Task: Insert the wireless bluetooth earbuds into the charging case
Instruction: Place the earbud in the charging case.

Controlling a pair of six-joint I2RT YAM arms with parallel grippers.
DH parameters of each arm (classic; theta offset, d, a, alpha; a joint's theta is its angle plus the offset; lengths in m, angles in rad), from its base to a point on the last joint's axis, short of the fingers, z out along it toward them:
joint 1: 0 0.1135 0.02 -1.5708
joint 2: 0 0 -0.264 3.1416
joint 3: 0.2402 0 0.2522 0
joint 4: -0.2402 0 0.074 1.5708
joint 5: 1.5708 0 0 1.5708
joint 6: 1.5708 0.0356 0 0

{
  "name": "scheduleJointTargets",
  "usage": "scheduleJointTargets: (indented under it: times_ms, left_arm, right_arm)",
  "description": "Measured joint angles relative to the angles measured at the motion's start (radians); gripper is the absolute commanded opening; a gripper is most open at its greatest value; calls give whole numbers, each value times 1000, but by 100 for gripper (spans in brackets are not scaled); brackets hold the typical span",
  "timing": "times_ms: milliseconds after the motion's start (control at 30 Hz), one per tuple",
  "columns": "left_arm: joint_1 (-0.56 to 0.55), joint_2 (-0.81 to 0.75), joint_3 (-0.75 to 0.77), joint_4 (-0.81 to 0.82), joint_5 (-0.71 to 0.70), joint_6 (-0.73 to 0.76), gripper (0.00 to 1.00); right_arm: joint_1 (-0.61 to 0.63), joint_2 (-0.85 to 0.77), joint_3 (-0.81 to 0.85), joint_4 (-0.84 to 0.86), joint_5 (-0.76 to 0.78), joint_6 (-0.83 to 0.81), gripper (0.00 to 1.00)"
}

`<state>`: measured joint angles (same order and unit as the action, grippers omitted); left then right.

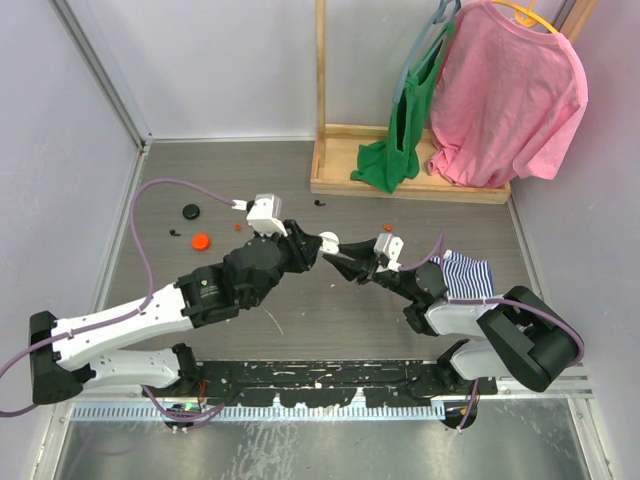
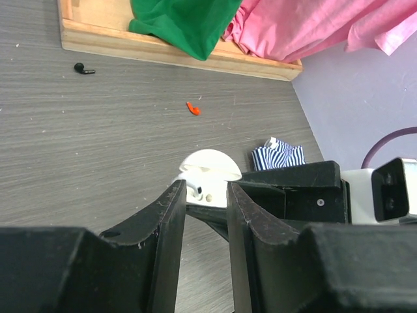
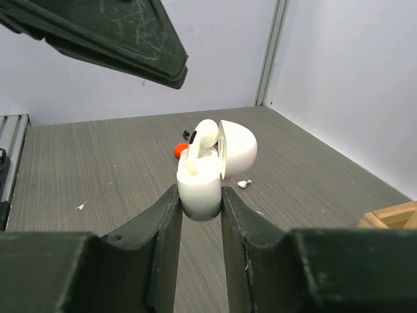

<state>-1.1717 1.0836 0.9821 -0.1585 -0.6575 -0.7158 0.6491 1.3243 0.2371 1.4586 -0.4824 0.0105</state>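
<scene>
White earbud [image 3: 203, 135] stands stem-down in the open charging case [image 3: 201, 189], its rounded head poking up above the rim. Its long axis runs roughly upright, leaning a little toward the raised lid [image 3: 238, 150]. I judge it part-way in rather than seated flush.

My right gripper [image 3: 199, 193] is clamped on the lower body of the case from both sides and holds it clear of the grey counter [image 3: 98, 163], near the middle of the scene.

My left gripper [image 2: 205, 187] is the nearer free one. Its tips sit just left of the case and slightly above it, pointing right at the earbud head. Its two fingers stand a narrow gap apart with nothing between them, and I cannot tell whether either tip touches the earbud.

The coming move looks like a short downward press along the stem's axis, which calls for the case to stay steady in my right grip.

Other pieces lie loose on the counter farther off:
- a black earbud [image 2: 83, 68] near the wooden stand [image 2: 169, 52]
- a red earbud [image 2: 193, 108] between that stand and the case
</scene>
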Motion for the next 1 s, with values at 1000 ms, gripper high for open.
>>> scheduleJointTargets:
  times_ms: [1000]
  left_arm:
    - [173,26,-17,-8,331,-1,21]
  right_arm:
    - [0,0,0,2,-47,19,9]
